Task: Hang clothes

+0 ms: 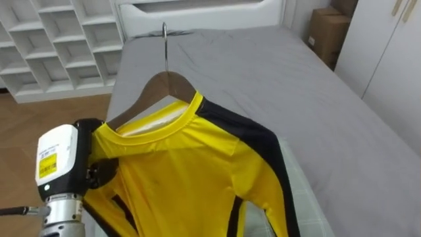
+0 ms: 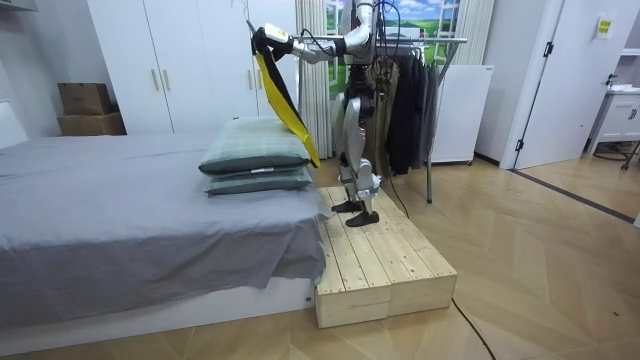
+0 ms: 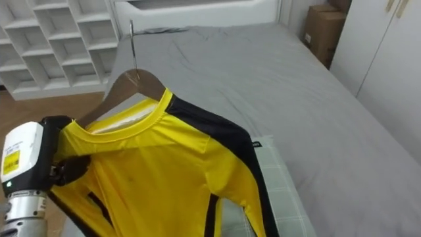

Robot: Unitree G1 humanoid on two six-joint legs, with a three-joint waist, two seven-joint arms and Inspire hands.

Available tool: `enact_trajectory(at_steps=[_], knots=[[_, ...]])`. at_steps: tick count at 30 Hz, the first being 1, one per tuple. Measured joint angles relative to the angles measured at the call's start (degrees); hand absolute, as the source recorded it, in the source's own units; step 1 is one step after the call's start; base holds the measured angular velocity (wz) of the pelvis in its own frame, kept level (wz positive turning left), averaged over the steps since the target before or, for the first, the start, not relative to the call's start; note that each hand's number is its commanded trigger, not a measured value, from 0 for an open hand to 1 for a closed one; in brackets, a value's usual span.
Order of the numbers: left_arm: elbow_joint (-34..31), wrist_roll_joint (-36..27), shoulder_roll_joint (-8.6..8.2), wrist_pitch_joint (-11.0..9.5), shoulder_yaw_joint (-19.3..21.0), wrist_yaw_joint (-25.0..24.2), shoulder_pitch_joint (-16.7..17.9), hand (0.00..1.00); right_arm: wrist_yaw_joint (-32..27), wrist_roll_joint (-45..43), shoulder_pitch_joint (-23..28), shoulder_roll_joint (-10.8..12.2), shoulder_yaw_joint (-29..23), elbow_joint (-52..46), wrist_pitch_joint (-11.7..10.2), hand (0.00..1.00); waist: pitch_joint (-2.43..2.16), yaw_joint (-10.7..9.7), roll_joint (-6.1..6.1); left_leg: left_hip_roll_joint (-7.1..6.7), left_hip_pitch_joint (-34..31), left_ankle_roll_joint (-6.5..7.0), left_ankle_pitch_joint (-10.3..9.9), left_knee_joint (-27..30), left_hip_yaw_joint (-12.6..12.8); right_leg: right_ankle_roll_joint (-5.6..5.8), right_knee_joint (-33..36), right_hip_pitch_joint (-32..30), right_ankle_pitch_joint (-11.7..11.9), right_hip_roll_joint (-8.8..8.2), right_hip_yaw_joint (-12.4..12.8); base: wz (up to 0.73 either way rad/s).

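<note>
- Gripping the yellow shirt (image 1: 191,178) at 1 shoulder, lower left of the frame: left hand (image 1: 89,158), dark fingers (image 1: 105,170) curled into the cloth over the end of the wooden hanger (image 1: 168,82).
- Hung collar-up across the lower middle of the eye view, above a checked pillow (image 1: 299,191) and the grey bed (image 1: 263,72). In the room view, raised high at upper middle, with the hem reaching down toward the 2 stacked pillows (image 2: 258,160).
- Judged light and limp, and likely to slip along the smooth wood if tipped, so best kept level.
- Better taken by the wood than by the cloth, near the neck or just under the metal hook (image 1: 165,46), leaving the hook free for a rail.
- Standing on a wooden platform (image 2: 380,260) beside the bed, back to the clothes rack (image 2: 430,40) and its dark garments (image 2: 405,110). Probably a turn needed before hanging.
- Open room over the bed ahead. White shelf unit (image 1: 59,46) at upper left, cardboard box (image 1: 329,33) and wardrobe (image 1: 388,59) at upper right, all well apart from the shirt.
- Worth watching: the platform edge underfoot, the hem brushing the pillows, the hook snagging garments on the rack.
</note>
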Motion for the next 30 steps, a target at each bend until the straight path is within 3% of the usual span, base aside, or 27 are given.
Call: enact_trajectory(at_steps=[6,14,16,21,24,30], knots=[[-0.4,0.0,-0.24,0.0,0.7,0.0,0.1,1.0,0.6,-4.6,-0.2,0.1,-2.6,0.6,0.1,0.0,0.13,-0.1,-0.21,0.03,1.3,-0.01,0.0,-0.6,-0.3,0.0,-1.0,1.8,0.0,0.13,-0.2,0.02],[-0.5,0.3,-0.09,0.2,2.2,0.1,1.0,1.0,-1.7,-13.3,-0.9,-0.2,-8.5,-2.0,2.4,0.0,0.31,-0.2,-1.19,0.01,2.0,-0.1,-0.1,-0.9,-0.6,0.02,-0.7,2.0,0.0,0.22,-0.1,0.0],[-1.9,1.3,-0.07,1.2,2.4,0.0,1.4,1.0,-3.3,-17.3,-0.6,-0.3,-10.2,-8.1,2.8,0.0,0.25,0.0,-1.72,-0.07,1.4,-0.11,-0.1,-1.0,-0.6,0.05,-0.3,1.3,0.0,0.24,0.1,-0.06],[-8.3,2.3,-0.07,2.4,3.7,-1.1,4.6,1.0,-6.4,-28.4,-0.5,-0.6,-14.2,-21.9,3.0,0.0,-0.47,-0.2,-3.06,-0.01,1.3,-0.16,0.0,-0.7,-0.7,0.11,-1.1,1.5,0.3,0.27,-0.1,0.01],[-8.8,2.4,-0.05,2.6,5.4,-2.6,4.8,1.0,-7.5,-35.4,-0.4,-0.5,-14.5,-27.7,2.1,0.0,-0.44,0.1,-3.61,0.1,2.0,-0.18,0.0,-0.8,-0.7,0.07,-2.0,2.6,0.5,0.37,-0.2,0.01],[-9.8,2.9,-0.15,4.2,6.7,-5.0,5.3,1.0,-8.7,-44.8,1.1,-0.4,-14.5,-40.6,1.8,0.0,-0.36,0.4,-3.45,0.14,2.2,-0.19,0.0,-1.5,-0.6,0.12,-2.3,2.6,0.6,0.37,-0.3,0.0]])
